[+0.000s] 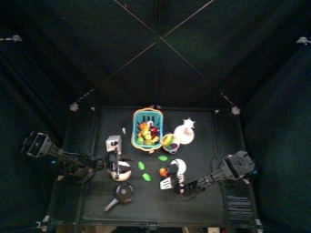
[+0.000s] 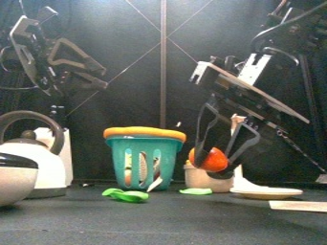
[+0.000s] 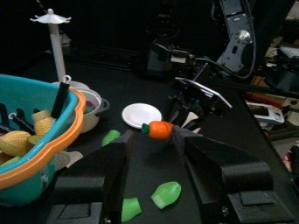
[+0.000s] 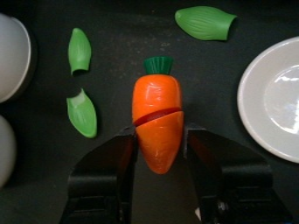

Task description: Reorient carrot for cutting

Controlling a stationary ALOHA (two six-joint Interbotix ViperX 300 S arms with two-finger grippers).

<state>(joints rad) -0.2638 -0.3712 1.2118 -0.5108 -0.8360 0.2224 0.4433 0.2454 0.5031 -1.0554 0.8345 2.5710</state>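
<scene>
An orange toy carrot (image 4: 159, 118) with a green top and a cut seam across its middle has its narrow end between the two jaws of my right gripper (image 4: 162, 134), which press on both sides of it. In the front view the carrot (image 2: 213, 159) hangs above the tabletop in the right gripper (image 2: 219, 151). From above, the carrot (image 1: 165, 171) is near the table's middle. My left gripper (image 3: 152, 143) stands open and empty, some way from the carrot (image 3: 158, 130), left of it in the top view (image 1: 119, 167).
A teal basket (image 2: 143, 158) of toy food stands behind the carrot, and a white kettle (image 2: 26, 163) sits at the left. A white plate (image 4: 275, 96) lies beside the carrot. Green leaf pieces (image 4: 82, 114) are scattered nearby, with one further off (image 4: 207, 21).
</scene>
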